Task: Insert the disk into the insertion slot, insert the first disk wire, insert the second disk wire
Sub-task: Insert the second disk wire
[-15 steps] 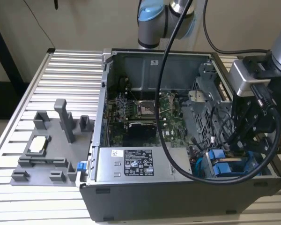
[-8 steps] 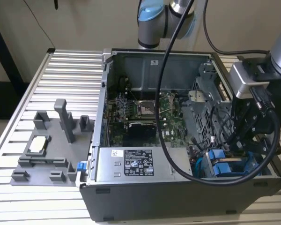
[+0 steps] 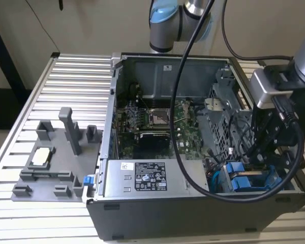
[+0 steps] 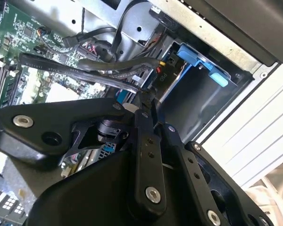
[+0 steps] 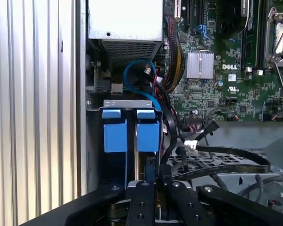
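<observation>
Black fingers [image 5: 150,172] perhaps at blue-framed disk [image 5: 148,134]

In the first wrist view my gripper [image 5: 151,176] hangs over the drive bay [image 5: 125,104], fingers drawn close together, their tips just at the near end of 2 blue carriers sitting side by side in it. The tips hold a cable plug at the disk's near end. Black cables [image 5: 217,162] lie beside me, the green motherboard [image 5: 226,61] beyond.
</observation>
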`<state>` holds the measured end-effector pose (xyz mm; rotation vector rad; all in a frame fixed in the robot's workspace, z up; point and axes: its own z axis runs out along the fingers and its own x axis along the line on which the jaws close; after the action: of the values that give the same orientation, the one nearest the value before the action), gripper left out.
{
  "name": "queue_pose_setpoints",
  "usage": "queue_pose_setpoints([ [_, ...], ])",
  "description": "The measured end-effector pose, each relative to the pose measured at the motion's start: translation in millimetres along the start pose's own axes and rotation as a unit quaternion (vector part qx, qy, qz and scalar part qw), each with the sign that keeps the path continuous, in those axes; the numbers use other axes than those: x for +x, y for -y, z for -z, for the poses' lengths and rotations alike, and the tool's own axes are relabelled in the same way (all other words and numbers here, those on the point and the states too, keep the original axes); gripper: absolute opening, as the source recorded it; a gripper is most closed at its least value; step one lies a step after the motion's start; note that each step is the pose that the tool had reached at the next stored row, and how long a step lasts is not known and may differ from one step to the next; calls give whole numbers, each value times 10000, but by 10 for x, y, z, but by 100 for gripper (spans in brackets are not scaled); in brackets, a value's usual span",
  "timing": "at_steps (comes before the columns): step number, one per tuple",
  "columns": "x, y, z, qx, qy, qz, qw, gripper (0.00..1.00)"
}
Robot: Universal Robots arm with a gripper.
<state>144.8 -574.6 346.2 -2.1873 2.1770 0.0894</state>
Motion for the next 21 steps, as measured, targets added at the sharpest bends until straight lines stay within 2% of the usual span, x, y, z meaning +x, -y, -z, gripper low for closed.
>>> queue_pose_setpoints([
  [21,14,18,-98,7,-2,-110,9999,16],
])
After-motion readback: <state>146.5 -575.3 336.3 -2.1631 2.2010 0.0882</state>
